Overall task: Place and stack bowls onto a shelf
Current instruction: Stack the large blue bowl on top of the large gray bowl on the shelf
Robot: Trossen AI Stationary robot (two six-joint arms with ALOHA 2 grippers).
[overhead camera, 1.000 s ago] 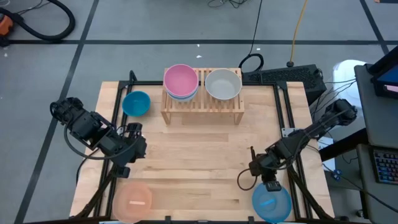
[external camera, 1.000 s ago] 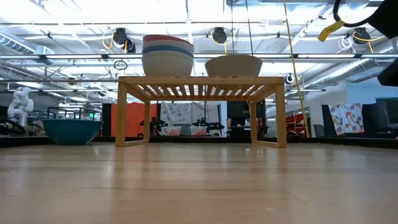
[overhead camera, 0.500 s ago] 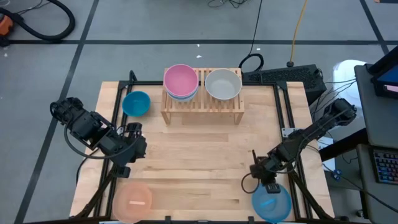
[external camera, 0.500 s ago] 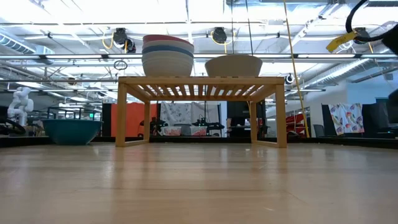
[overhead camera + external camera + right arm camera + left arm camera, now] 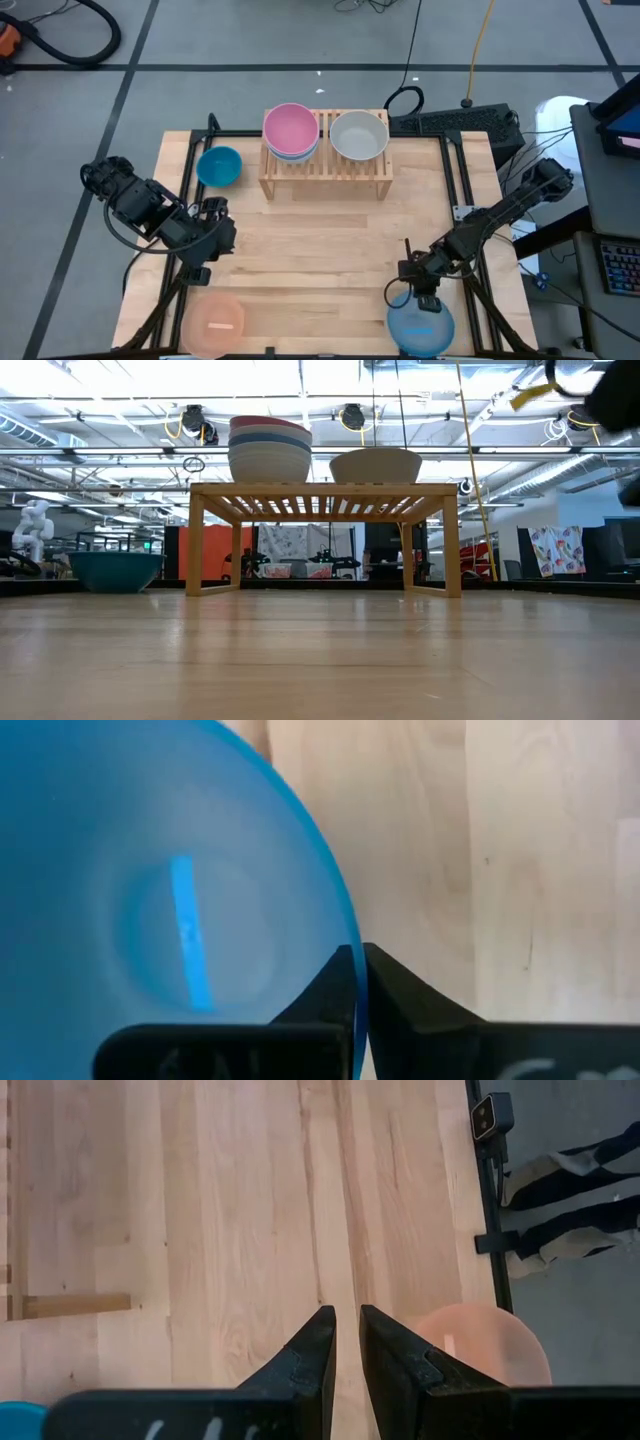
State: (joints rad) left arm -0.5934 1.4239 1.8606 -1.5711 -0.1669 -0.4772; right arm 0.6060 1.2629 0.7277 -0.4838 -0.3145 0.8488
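The light-wood shelf [image 5: 325, 168] stands at the table's far middle. On it are a stack topped by a pink bowl [image 5: 291, 129] and a grey-white bowl [image 5: 359, 135]. A teal bowl [image 5: 219, 166] sits on the table left of the shelf, and a peach bowl [image 5: 213, 322] sits at the near left. At the near right, my right gripper [image 5: 418, 301] is shut on a blue bowl [image 5: 420, 328]. My left gripper [image 5: 347, 1335] hovers over bare wood at the left, with a narrow gap between its fingers and nothing in it. My right gripper pinches the blue bowl's rim [image 5: 349, 938] on the bowl's far side, one finger inside the bowl and one outside. The fingers slant down from the far right. I cannot tell whether the bowl is clear of the table.
The teal bowl [image 5: 115, 570] and the shelf [image 5: 325, 490] with its bowls show across the table in the low view. Black frame rails [image 5: 462, 200] run along the table's sides. Bare wood [image 5: 320, 250] lies between the arms and in front of the shelf.
My right gripper has moved a little toward the table's near-left, rolled its wrist and taken hold of the blue bowl's rim. The bowl has shifted slightly toward the table's left edge.
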